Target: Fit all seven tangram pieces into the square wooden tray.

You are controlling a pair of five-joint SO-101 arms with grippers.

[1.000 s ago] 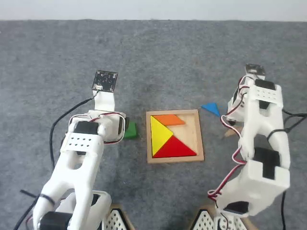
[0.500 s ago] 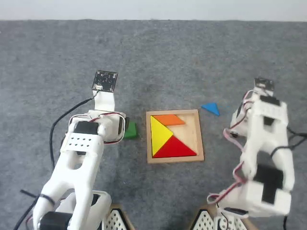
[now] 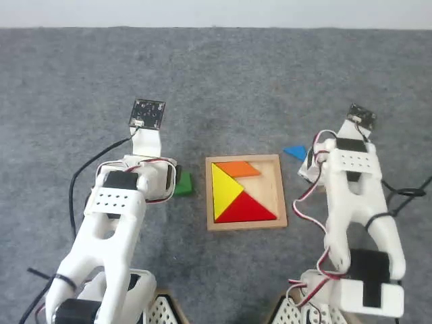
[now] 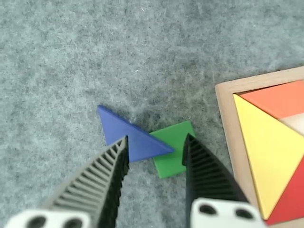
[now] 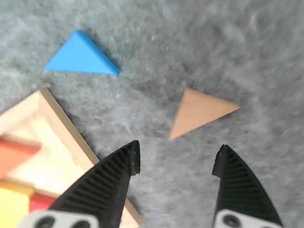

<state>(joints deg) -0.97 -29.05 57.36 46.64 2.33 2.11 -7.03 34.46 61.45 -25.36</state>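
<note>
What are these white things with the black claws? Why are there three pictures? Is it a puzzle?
Those are two white robot arms, the left arm and the right arm, on a grey carpet. One picture looks down from above. The other two come from a tiny camera on each arm's wrist, showing its black claw, called the end effector, close up. Yes, a puzzle: the square wooden tray holds a flat orange piece, a yellow triangle and a red triangle. The left end effector hangs open over a dark blue triangle and a green square. The right end effector hangs open near a tan triangle and a light blue triangle. Nothing is held.
</note>
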